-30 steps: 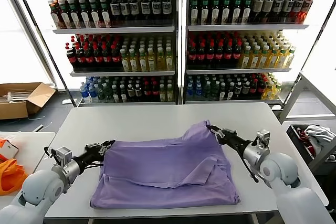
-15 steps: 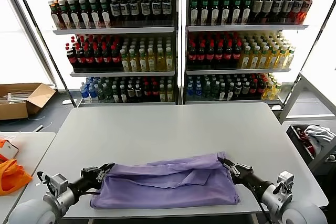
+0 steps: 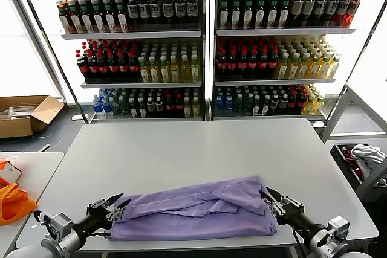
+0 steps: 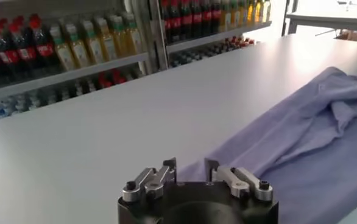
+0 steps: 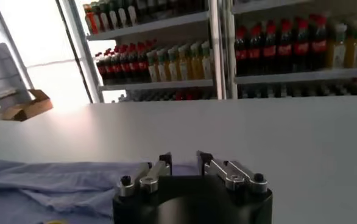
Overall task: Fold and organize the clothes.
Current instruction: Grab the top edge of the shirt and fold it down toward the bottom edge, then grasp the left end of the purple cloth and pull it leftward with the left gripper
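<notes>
Behind, bottle shelves [image 3: 205,46], clothes [image 3: 193,216] folded, table [image 3: 193,143]

A folded shirt [image 3: 196,212] lies along the near edge of a table [image 3: 199,143]. The left gripper [image 3: 112,207] sits at its left end, the right gripper [image 3: 273,200] at its right end. Shelves of bottles [image 3: 205,46] stand behind the table.
</notes>
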{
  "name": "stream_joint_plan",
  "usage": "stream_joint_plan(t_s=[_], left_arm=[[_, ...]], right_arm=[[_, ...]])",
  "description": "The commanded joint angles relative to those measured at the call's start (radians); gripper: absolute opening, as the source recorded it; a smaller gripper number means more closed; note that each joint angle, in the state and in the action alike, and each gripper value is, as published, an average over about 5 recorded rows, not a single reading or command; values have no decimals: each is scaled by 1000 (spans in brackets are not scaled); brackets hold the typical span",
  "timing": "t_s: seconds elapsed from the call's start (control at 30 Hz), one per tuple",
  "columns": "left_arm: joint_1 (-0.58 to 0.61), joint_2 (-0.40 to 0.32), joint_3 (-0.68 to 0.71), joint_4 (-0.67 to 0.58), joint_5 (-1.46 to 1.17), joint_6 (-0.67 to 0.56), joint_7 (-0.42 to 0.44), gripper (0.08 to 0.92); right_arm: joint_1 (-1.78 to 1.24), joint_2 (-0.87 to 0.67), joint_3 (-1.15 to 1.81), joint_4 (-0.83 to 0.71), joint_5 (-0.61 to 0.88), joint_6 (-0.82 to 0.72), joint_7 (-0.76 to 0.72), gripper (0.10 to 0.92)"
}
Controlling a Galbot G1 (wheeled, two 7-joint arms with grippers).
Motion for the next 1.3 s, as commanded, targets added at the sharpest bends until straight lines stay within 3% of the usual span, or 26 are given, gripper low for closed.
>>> stream_joint_plan(t_s=[0.03, 0.27, 0.4, 0.53, 0.97, 1.07, 1.3], left_arm=[[58, -84, -23, -109, -76, -61, -287, 424], [96, -253, 182, -86, 73, -155, -555, 632], [105, -314, 247, -48, 146, -181, -594, 757], [98, -340, 266, -21, 154, -180, -598, 816], [19, -347, 303, 49, 100, -132, -613, 816], [21, -342, 305, 52, 80, -133, -611, 769], [29, -341, 304, 55, 54, -138, -601, 566]], right_arm=[[-15, 64, 50, 41, -99, 166, 91, 508], [-46, 122, 33, 3, -260, 267, 76, 708], [-54, 132, 27, 3, -267, 266, 75, 801], [-47, 131, 25, 0, -267, 258, 78, 820], [-43, 133, 20, 6, -259, 251, 77, 823], [-47, 132, 27, 9, -254, 252, 75, 823], [-46, 130, 33, 9, -247, 251, 75, 823]])
